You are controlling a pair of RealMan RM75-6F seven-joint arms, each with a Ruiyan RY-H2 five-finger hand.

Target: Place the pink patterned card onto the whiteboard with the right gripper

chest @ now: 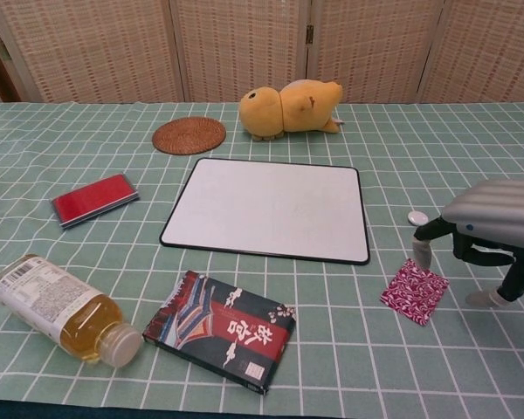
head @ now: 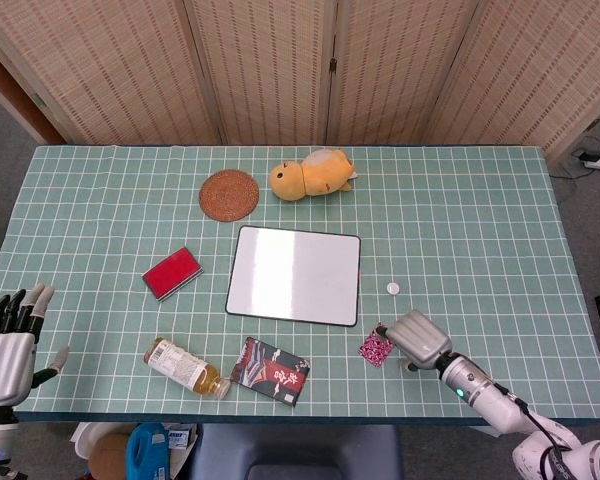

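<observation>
The pink patterned card (head: 374, 349) (chest: 414, 291) lies flat on the green checked cloth, right of the whiteboard's near corner. The whiteboard (head: 295, 274) (chest: 269, 209) lies bare in the middle of the table. My right hand (head: 415, 337) (chest: 486, 224) hovers over the card's right edge, fingers spread and pointing down, holding nothing; one fingertip hangs just above the card's far corner. My left hand (head: 7, 345) is at the table's front left corner, fingers apart, empty, seen only in the head view.
A small white disc (head: 393, 288) (chest: 417, 217) lies just beyond the card. A dark snack packet (chest: 221, 331), a bottle on its side (chest: 60, 307), a red case (chest: 94, 198), a woven coaster (chest: 189, 135) and a yellow plush toy (chest: 288, 107) surround the whiteboard.
</observation>
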